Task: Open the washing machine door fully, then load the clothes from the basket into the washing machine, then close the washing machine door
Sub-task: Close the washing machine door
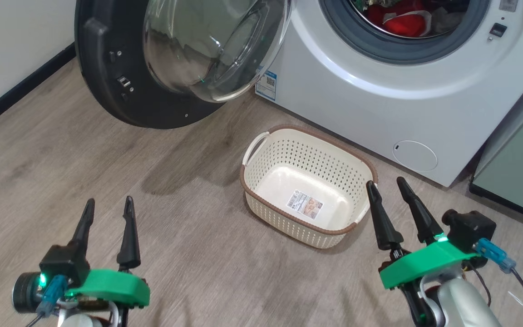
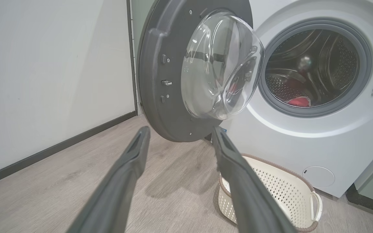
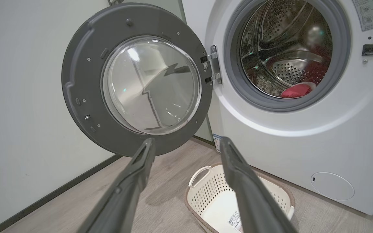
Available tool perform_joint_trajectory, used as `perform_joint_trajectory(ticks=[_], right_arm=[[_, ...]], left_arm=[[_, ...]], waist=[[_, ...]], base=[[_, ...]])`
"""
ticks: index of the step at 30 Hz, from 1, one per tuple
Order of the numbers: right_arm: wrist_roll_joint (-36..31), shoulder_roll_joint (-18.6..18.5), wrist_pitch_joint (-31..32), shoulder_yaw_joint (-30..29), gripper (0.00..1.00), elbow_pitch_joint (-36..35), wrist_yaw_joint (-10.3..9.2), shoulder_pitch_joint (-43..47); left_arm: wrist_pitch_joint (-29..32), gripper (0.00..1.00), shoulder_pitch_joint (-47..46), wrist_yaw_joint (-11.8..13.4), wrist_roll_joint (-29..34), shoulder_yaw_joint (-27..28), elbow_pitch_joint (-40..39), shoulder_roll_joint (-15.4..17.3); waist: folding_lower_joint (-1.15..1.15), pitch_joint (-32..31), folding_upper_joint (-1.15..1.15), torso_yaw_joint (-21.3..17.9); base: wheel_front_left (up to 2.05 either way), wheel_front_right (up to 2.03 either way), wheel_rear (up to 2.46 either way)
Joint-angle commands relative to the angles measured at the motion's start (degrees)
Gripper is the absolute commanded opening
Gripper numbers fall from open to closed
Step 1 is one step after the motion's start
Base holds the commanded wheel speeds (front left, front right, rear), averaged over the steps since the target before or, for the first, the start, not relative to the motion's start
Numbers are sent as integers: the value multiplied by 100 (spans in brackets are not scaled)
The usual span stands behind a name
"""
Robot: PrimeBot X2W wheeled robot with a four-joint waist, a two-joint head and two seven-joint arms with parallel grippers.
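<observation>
Grey wood-grain floor [image 1: 189, 254]; white wall [image 1: 12, 41] with dark baseboard [image 1: 21, 88] at ten o'clock; pale green cabinet [image 1: 520, 172] at three o'clock.

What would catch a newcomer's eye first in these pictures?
The big round door hangs wide open at the upper left, glass bulging out, beside the white washing machine with red clothes lying inside. On the floor in front sits an empty cream basket, with the open left end effector and right end effector low at either side.
</observation>
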Motion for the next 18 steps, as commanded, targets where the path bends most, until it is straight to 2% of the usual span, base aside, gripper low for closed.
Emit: perform_joint_trajectory(ticks=[1,18], right_arm=[[28,-50,-53,148,100,-148,0,-302],[50,-50,-53,128,100,-114,0,-278]], left_arm=[[-55,100,-150,27,-40,180,-234,-4],[-55,100,-172,24,-38,141,-217,-5]], waist=[[0,-9,0,-7],[0,-44,0,-33]], base=[[0,0,0],[0,0,0]])
